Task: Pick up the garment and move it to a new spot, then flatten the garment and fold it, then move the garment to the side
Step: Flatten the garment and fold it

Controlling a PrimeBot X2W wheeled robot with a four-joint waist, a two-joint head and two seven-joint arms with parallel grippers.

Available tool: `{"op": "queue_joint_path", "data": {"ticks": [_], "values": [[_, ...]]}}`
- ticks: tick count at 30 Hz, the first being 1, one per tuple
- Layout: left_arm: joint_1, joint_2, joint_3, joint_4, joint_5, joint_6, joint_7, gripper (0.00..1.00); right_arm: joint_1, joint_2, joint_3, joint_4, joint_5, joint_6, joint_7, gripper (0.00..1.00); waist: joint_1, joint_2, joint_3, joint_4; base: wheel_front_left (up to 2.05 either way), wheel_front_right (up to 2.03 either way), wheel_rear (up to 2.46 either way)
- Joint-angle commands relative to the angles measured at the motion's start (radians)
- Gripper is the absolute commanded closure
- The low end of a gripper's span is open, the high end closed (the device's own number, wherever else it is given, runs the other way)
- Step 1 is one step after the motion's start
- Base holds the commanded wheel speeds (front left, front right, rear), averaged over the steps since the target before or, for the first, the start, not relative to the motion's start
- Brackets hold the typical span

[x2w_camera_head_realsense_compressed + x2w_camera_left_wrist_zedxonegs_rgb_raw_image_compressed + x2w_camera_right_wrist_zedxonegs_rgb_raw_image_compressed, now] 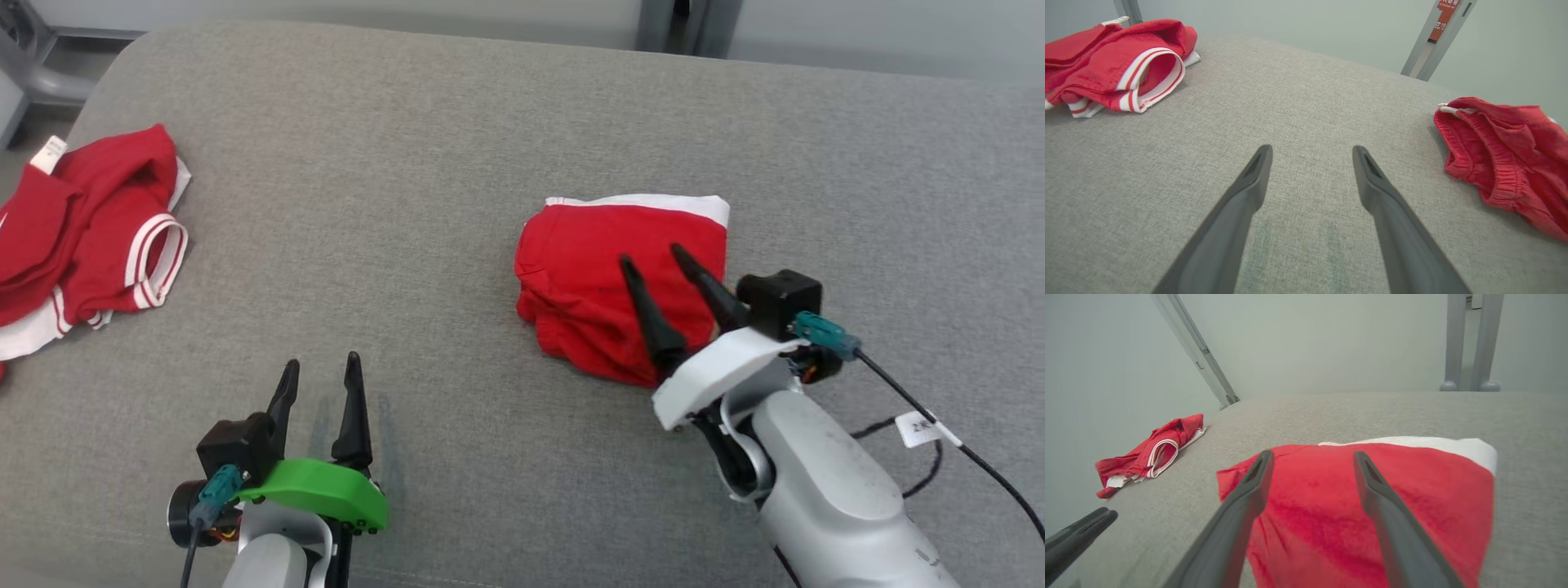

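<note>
Hovering over the garment [588, 269], right pincer [652, 254] gapes (left pincer [322, 359] too); left wrist view shows its waistband [1498, 179].

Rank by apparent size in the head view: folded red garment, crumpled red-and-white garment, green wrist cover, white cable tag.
1. the folded red garment and the crumpled red-and-white garment: about alike; the crumpled one is cut off by the picture's left edge, so I won't rank them.
2. the green wrist cover
3. the white cable tag
</note>
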Motion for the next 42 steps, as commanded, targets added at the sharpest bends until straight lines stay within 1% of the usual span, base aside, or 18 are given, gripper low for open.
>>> {"op": "queue_joint_path", "data": {"ticks": [1, 5, 8, 10, 14, 18, 24, 26, 36, 41, 42], "values": [[-0.001, 0.003, 0.011, -0.003, 0.010, 0.001, 0.001, 0.00, 0.036, -0.002, -0.056, -0.012, -0.032, 0.000, 0.000, 0.00, 0.0000, 0.0000, -0.019, -0.065, 0.00, 0.00, 0.00], [0.016, 0.003, 0.035, -0.005, 0.033, 0.004, 0.001, 0.00, 0.104, -0.002, -0.211, -0.041, -0.142, 0.000, 0.000, 0.00, 0.0000, 0.0000, -0.030, -0.109, 0.00, 0.00, 0.00], [0.031, 0.004, 0.054, -0.010, 0.049, 0.004, 0.001, 0.00, 0.158, -0.002, -0.308, -0.068, -0.190, 0.000, 0.000, 0.00, 0.0000, 0.0000, -0.043, -0.135, 0.00, 0.00, 0.00], [0.045, 0.003, 0.067, -0.015, 0.072, 0.006, 0.001, 0.00, 0.190, -0.002, -0.353, -0.087, -0.212, 0.000, 0.000, 0.00, 0.0000, 0.0000, -0.056, -0.150, 0.00, 0.00, 0.00], [0.094, 0.004, 0.094, -0.022, 0.117, 0.002, 0.001, 0.00, 0.251, -0.002, -0.398, -0.109, -0.233, 0.000, 0.000, 0.00, 0.0000, 0.0000, -0.091, -0.177, 0.00, 0.00, 0.00], [0.150, 0.004, 0.113, -0.030, 0.149, -0.006, 0.001, 0.00, 0.310, -0.003, -0.417, -0.100, -0.204, 0.000, 0.000, 0.00, 0.0000, 0.0000, -0.133, -0.200, 0.00, 0.00, 0.00], [0.211, 0.003, 0.120, -0.044, 0.165, 0.000, 0.001, 0.00, 0.360, -0.003, -0.411, -0.100, -0.215, 0.000, 0.000, 0.00, 0.0000, 0.0000, -0.175, -0.218, 0.00, 0.00, 0.00], [0.220, 0.004, 0.127, -0.046, 0.152, 0.006, 0.001, 0.00, 0.365, -0.003, -0.414, -0.098, -0.214, 0.000, 0.000, 0.00, 0.0000, 0.0000, -0.181, -0.219, 0.00, 0.00, 0.00], [0.211, 0.004, 0.110, -0.060, 0.144, 0.010, 0.001, 0.00, 0.352, -0.003, -0.411, -0.101, -0.211, 0.000, 0.000, 0.00, 0.0000, 0.0000, -0.178, -0.210, 0.00, 0.00, 0.00], [0.200, 0.004, 0.101, -0.060, 0.142, 0.010, 0.001, 0.00, 0.339, -0.003, -0.398, -0.108, -0.227, 0.000, 0.000, 0.00, 0.0000, 0.0000, -0.166, -0.199, 0.00, 0.00, 0.00], [0.194, 0.004, 0.098, -0.060, 0.138, 0.010, 0.001, 0.00, 0.332, -0.003, -0.389, -0.114, -0.242, 0.000, 0.000, 0.06, 0.0000, 0.0000, -0.160, -0.194, 0.00, 0.00, 0.00]]}}
